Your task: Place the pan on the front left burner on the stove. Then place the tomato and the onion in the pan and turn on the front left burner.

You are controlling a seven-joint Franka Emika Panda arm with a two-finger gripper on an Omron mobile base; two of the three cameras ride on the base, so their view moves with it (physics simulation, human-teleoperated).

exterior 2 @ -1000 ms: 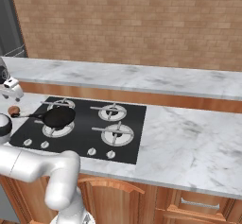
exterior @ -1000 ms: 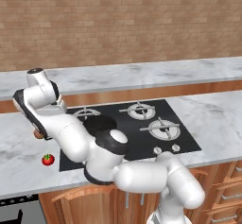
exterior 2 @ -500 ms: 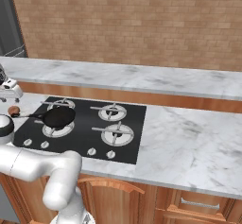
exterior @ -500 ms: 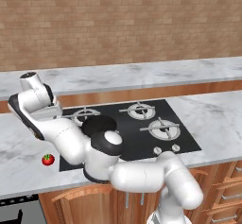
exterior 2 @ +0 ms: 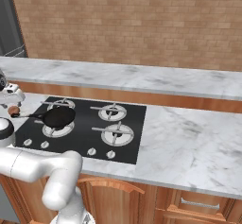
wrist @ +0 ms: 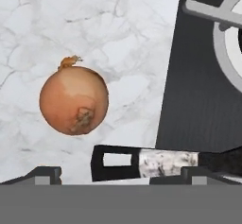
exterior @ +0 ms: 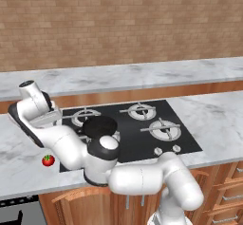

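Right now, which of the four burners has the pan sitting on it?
The front left burner, nearest the arm's side and just behind the knobs. The black pan covers part of its grate, while the other three burners on the stove are bare.

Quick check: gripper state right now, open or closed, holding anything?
Gripper: open, holding nothing, above the onion on the counter beside the pan handle's tip.

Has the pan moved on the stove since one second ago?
No. The pan stays over the front left burner of the stove.
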